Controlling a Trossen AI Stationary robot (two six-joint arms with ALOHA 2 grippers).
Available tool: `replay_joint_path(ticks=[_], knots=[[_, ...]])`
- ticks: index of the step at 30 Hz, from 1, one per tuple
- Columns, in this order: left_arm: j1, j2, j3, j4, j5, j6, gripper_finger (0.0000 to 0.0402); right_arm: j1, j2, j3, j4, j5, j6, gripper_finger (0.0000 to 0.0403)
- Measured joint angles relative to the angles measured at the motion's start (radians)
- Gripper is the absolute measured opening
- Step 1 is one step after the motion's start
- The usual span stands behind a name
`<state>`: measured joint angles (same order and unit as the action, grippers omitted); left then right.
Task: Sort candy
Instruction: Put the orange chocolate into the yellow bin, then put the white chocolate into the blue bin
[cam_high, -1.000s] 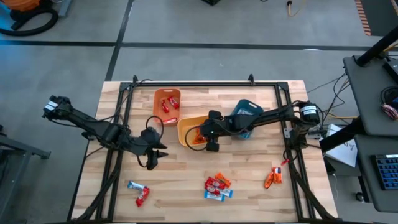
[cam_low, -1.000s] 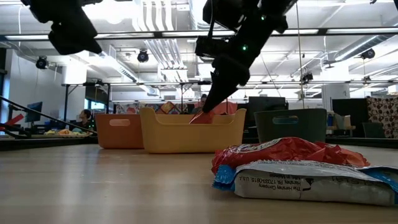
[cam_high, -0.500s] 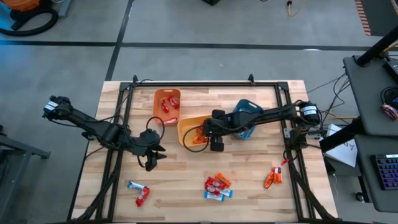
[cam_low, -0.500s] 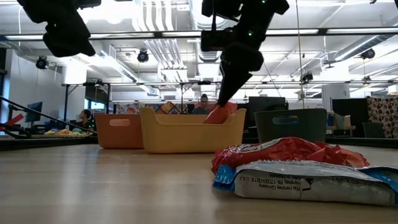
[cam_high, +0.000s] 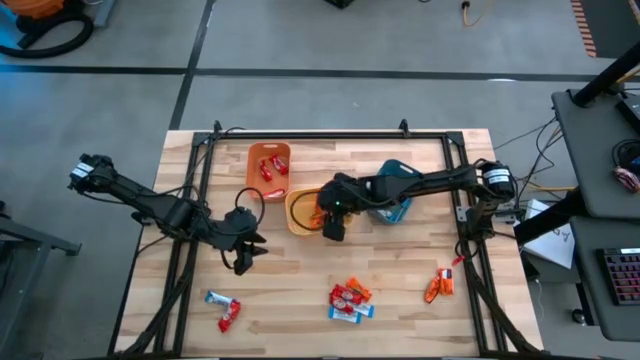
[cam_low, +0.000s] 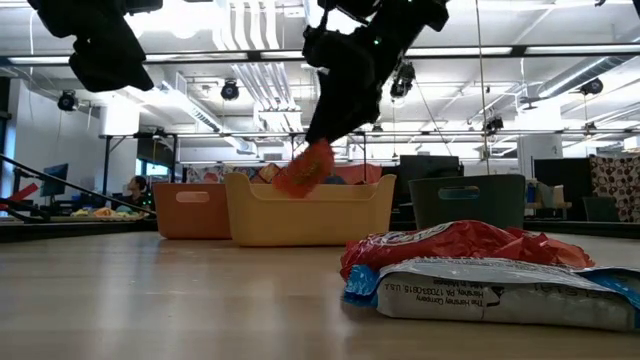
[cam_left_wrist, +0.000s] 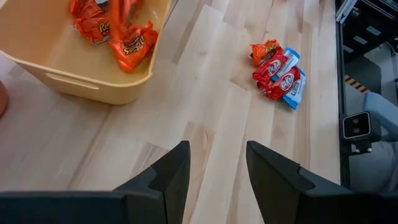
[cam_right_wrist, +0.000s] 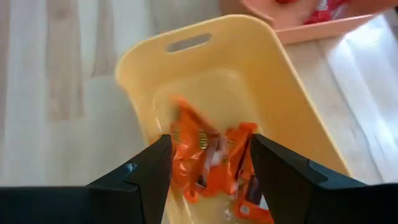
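My right gripper (cam_right_wrist: 210, 140) (cam_high: 333, 228) hangs open over the yellow bin (cam_high: 300, 212). A blurred orange packet (cam_low: 305, 168) is in the air just below its fingertips, above the bin's rim, and more orange packets (cam_right_wrist: 239, 168) lie on the bin's floor. My left gripper (cam_left_wrist: 217, 148) (cam_high: 245, 262) hovers open with nothing in it over bare table, to the left of and nearer than the yellow bin. Loose candy lies near the front edge: a mixed heap (cam_high: 350, 300), orange packets (cam_high: 438, 285) at the right, and a red piece and a blue-and-white piece (cam_high: 222, 308) at the left.
An orange bin (cam_high: 270, 167) holding red candy stands behind the yellow one. A teal bin (cam_high: 398, 176) sits to its right, partly under my right arm. A black frame (cam_high: 330, 137) runs around the table's edges. Bare wood lies between the bins and the front heaps.
My right gripper has risen a little over the yellow bin, shifted toward the table's left and rolled. The orange packet that stuck out of its fingertips at the bin's rim now shows blurred and loose below them.
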<state>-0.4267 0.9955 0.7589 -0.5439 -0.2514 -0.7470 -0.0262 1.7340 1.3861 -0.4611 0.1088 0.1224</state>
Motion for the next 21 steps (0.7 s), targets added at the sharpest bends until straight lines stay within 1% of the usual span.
replay_joint_path(ticks=[2,3,5,7,8,10,11,13,14,16,19,21], knots=[[0.0,0.0,0.0,-0.005,0.0,-0.004,0.0141,-0.001,0.0,0.0,-0.018,0.092,0.061,0.0208],[0.0,0.0,0.0,-0.006,0.0,-0.005,0.0141,-0.003,0.0,0.0,-0.038,0.105,0.07,0.0208],[0.0,0.0,0.0,-0.006,0.0,-0.005,0.0141,-0.009,0.0,-0.001,-0.044,0.086,0.06,0.0207],[0.0,0.0,0.0,-0.005,0.0,-0.006,0.0141,-0.007,0.002,-0.002,-0.048,0.157,0.101,0.0205],[0.0,0.0,0.0,-0.005,0.0,-0.007,0.0141,-0.004,0.002,-0.004,-0.051,0.161,0.104,0.0204],[0.0,0.0,0.0,-0.005,0.0,-0.007,0.0141,-0.003,0.002,-0.005,-0.041,0.069,0.061,0.0201],[0.0,0.0,0.0,-0.005,-0.001,-0.007,0.0141,-0.003,0.002,-0.006,-0.02,0.064,0.068,0.0201],[0.0,0.0,0.0,-0.005,-0.012,-0.006,0.0141,0.0,0.002,-0.006,0.002,0.14,0.123,0.02],[0.0,0.0,0.0,-0.004,-0.024,-0.005,0.0141,-0.001,0.002,-0.006,0.001,0.143,0.125,0.02],[0.0,0.0,0.0,-0.003,-0.052,0.001,0.0141,-0.008,0.002,-0.006,0.034,0.069,0.099,0.02],[0.0,0.0,0.0,-0.003,-0.088,0.01,0.0141,-0.007,0.002,-0.006,0.07,0.115,0.128,0.0199],[0.0,0.0,0.0,-0.003,-0.101,0.022,0.0141,-0.007,0.001,-0.006,0.093,0.091,0.074,0.0198]])
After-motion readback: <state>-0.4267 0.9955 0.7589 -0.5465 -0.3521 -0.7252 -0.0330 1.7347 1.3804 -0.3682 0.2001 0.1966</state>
